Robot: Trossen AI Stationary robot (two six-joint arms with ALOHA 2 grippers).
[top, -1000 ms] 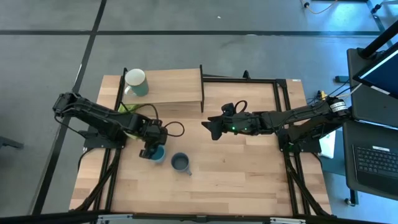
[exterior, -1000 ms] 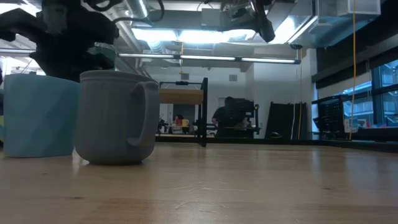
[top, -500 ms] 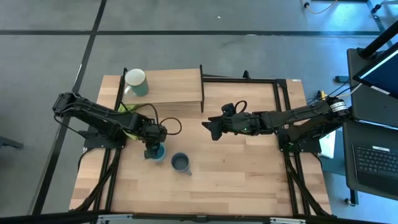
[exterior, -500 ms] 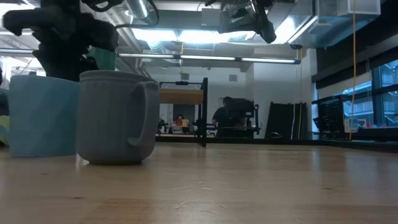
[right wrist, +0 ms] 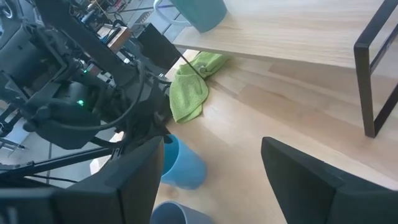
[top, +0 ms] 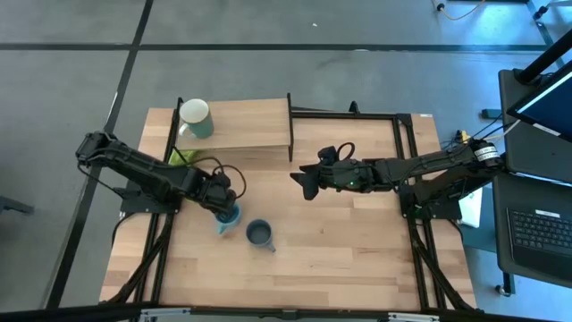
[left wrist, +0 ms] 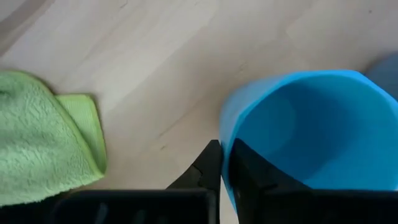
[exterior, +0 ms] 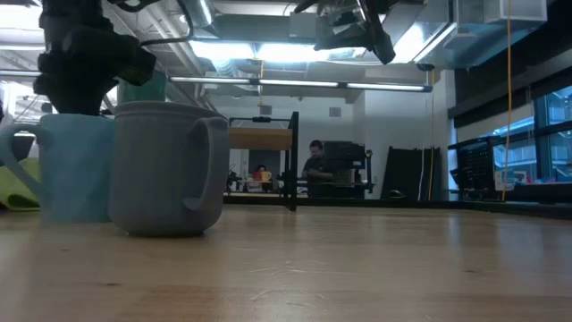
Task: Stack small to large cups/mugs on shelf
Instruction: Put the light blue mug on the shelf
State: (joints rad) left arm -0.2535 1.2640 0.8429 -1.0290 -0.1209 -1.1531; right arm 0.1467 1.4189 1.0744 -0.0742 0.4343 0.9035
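Note:
The light blue mug (top: pixel 230 217) stands left of centre on the table, with the dark grey-blue mug (top: pixel 260 234) just to its right and nearer. My left gripper (top: pixel 223 204) is over the blue mug's far rim and shut on it. The low view shows both mugs, the blue (exterior: pixel 76 165) and the grey (exterior: pixel 165 165). The pale green mug (top: pixel 195 118) stands on its base at the left end of the shelf (top: pixel 250 125). My right gripper (top: pixel 299 184) is open and empty, above the table right of the shelf. My left gripper pinches the light blue mug's wall at the rim (left wrist: pixel 225 127), on the mug's far side. One finger (left wrist: pixel 208 168) is outside and the other (left wrist: pixel 249 168) inside. The fingers come from above, pointing down. In the low view the mug's base is at table level.
A lime-green cloth (left wrist: pixel 37 149) lies on the table left of the blue mug, below the shelf's near edge. The shelf's black metal support (top: pixel 290 125) stands at its right end. Bare tabletop (top: pixel 357 250) lies to the right and near. A person (exterior: pixel 315 161) shows far behind the table.
My left gripper has shifted a little toward the table's far edge and right over the blue mug. The blue mug has turned about where it stands: its handle now shows on its left side in the low view.

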